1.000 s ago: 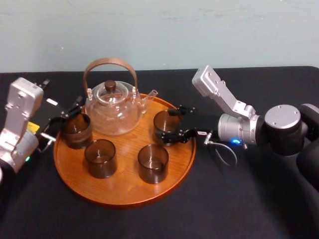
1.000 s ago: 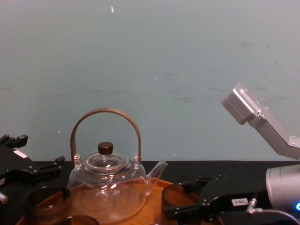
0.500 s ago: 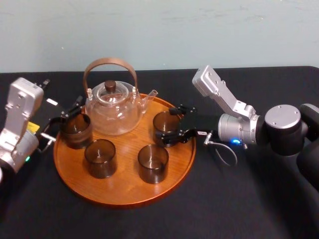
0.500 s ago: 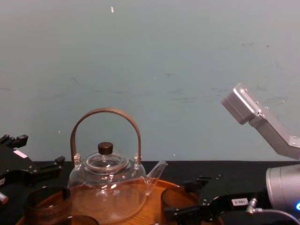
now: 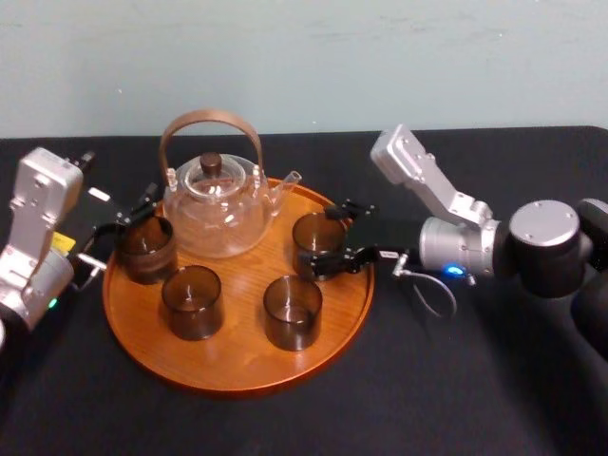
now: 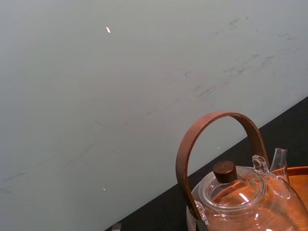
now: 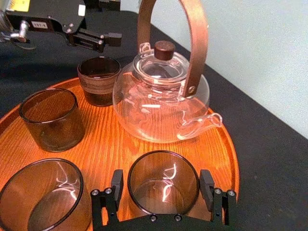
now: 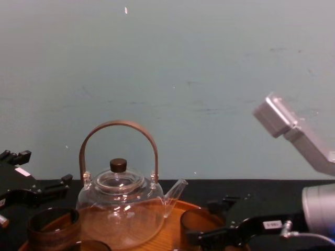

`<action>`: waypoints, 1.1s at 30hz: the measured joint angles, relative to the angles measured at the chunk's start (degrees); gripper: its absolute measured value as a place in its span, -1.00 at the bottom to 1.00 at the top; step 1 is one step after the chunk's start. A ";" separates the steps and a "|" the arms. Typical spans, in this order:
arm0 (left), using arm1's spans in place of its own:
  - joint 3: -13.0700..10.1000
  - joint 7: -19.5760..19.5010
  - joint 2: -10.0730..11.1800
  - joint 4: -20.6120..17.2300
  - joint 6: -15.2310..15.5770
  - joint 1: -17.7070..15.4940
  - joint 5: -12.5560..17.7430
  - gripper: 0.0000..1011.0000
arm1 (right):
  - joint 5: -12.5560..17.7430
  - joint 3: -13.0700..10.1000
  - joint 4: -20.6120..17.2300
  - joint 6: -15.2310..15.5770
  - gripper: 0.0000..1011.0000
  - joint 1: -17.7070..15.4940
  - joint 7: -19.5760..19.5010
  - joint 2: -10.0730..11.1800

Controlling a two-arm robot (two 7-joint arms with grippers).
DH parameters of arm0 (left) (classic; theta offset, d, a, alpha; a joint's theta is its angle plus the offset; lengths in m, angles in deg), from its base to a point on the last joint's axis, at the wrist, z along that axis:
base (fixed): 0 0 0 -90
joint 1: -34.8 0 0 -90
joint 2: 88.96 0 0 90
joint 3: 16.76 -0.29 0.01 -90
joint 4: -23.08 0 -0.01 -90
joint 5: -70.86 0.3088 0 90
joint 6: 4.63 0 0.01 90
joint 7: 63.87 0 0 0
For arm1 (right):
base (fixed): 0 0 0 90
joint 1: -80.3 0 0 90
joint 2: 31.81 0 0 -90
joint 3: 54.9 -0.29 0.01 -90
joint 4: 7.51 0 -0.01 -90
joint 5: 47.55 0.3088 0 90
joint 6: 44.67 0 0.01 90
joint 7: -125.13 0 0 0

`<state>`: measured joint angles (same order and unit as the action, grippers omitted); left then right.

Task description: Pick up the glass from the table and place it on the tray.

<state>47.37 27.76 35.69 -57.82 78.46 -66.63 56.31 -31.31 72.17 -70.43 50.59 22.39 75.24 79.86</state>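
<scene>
Now, glass (image 7: 162, 184): is standing upright on the far right part of the tray, mouth facing up and its axis running vertical, base sitting flat on the wood.
Right gripper (image 5: 320, 243): is reaching in low from the right, its two black fingers (image 7: 118, 185) spread apart and flanking the glass on its far and near sides. A sliver of gap is showing at one finger. The other is lying against or just beside the glass wall, and which of the two cannot be told.
Tray (image 5: 237, 382): is lying flat on the table, left of centre, carrying the teapot and four glasses.
Table (image 5: 456, 389): is stretching out black and matte under the tray and both arms.
Teapot (image 5: 214, 211): is sitting at the far side of the tray, handle arching upright, spout pointing right toward the glass, near it but apart.
Ribbed glass (image 5: 144, 249): is standing upright at the tray's far left, just beside the left gripper.
Near-left glass (image 5: 192, 301): is standing upright, mouth up, well apart from both grippers.
Near-right glass (image 5: 292, 311): is standing upright, just near of the right gripper's near finger.
Left gripper (image 5: 119, 228): is hanging over the tray's left rim, fingers parted wide and gripping nothing.
</scene>
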 joint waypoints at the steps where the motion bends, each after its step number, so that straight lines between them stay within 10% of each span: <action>1: 0.00 0.00 0.00 0.00 0.00 0.00 0.00 0.98 | 0.33 -0.28 -0.60 -0.01 0.98 -0.33 0.17 0.46; 23: 0.00 0.00 0.00 0.00 0.00 0.00 0.00 0.98 | 7.61 -7.49 -17.97 0.49 0.98 -12.84 -1.02 14.32; 33: 0.01 0.00 0.00 0.00 0.00 0.00 0.00 0.98 | 8.37 -12.48 -20.97 0.64 0.98 -17.20 -9.83 14.98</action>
<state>47.38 27.75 35.69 -57.82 78.46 -66.63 56.31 -22.93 59.69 -91.40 51.23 5.20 65.41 94.84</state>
